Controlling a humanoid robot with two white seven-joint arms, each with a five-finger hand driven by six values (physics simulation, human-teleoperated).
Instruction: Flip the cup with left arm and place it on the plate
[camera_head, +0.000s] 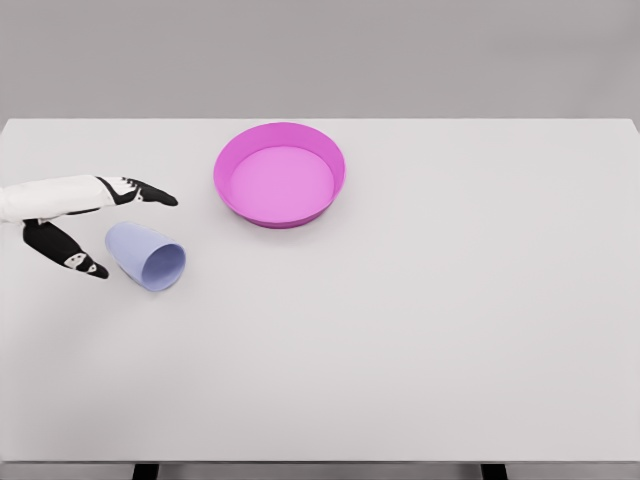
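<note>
A pale blue cup (147, 256) lies on its side on the white table, its open mouth facing the lower right. My left hand (125, 228) reaches in from the left edge, its fingers spread on either side of the cup's closed end, one black fingertip above and one below, not closed on it. A magenta plate (279, 174) with a raised rim sits behind and to the right of the cup. The right arm does not show.
The white table (420, 320) fills most of the view, with its far edge near the top and its front edge at the bottom. Grey wall lies behind it.
</note>
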